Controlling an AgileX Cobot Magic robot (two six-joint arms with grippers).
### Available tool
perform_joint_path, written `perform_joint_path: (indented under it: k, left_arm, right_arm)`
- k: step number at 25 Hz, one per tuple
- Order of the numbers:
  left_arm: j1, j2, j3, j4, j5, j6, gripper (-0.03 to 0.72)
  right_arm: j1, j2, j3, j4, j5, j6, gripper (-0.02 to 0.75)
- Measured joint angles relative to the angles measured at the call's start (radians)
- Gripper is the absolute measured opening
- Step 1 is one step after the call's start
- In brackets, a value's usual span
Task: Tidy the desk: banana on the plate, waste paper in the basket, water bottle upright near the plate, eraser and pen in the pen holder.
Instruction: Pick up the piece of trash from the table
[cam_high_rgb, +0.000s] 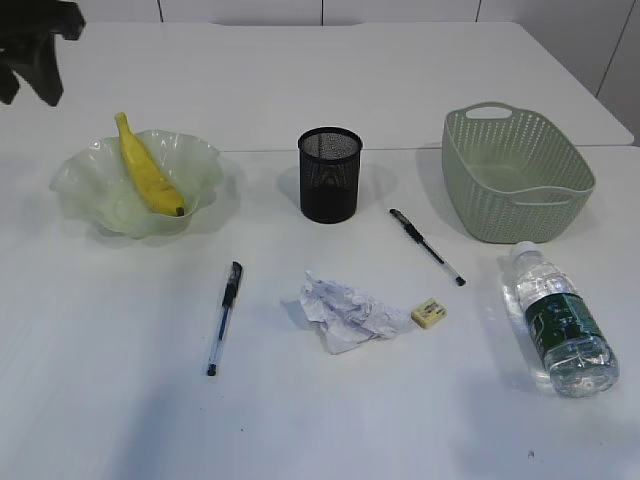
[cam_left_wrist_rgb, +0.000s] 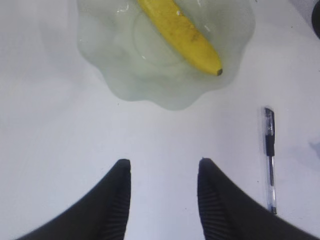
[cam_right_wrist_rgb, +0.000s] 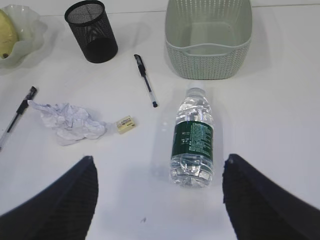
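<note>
A yellow banana (cam_high_rgb: 148, 170) lies in the pale green wavy plate (cam_high_rgb: 205, 160) at the left. Crumpled waste paper (cam_high_rgb: 350, 312) and a small yellow eraser (cam_high_rgb: 428, 313) lie at the middle front. One pen (cam_high_rgb: 224, 315) lies left of the paper. A second pen (cam_high_rgb: 427, 246) lies between the black mesh pen holder (cam_high_rgb: 329, 175) and the green basket (cam_high_rgb: 560, 195). The water bottle (cam_high_rgb: 558, 320) lies on its side at the right front. My left gripper (cam_left_wrist_rgb: 162, 167) is open and empty above the table, just in front of the plate (cam_left_wrist_rgb: 150, 85). My right gripper (cam_right_wrist_rgb: 159, 162) is open and empty, with the bottle's base (cam_right_wrist_rgb: 194, 137) ahead of it, towards the right jaw.
The left arm (cam_high_rgb: 35, 45) shows dark at the top left corner of the exterior view. The basket (cam_right_wrist_rgb: 207, 55) is empty. A seam between two tabletops runs behind the pen holder. The right gripper does not show in the exterior view.
</note>
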Motion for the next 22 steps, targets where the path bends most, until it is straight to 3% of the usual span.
perform_joint_path:
  k: [8, 14, 22]
  left_arm:
    - [0.000, -0.348, 0.449, 0.017, -0.163, 0.002, 0.307]
    - [0.000, -0.513, 0.747, 0.015, -0.239, 0.004, 0.328]
    - [0.000, -0.601, 0.972, -0.076, -0.336, 0.035, 0.349]
  right_arm:
    - [0.002, 0.037, -0.075, 0.062, 0.045, -0.056, 0.580]
    - [0.058, 0.158, -0.162, 0.090, 0.090, -0.100, 0.580]
    - [0.170, 0.469, -0.345, 0.091, 0.192, -0.217, 0.580]
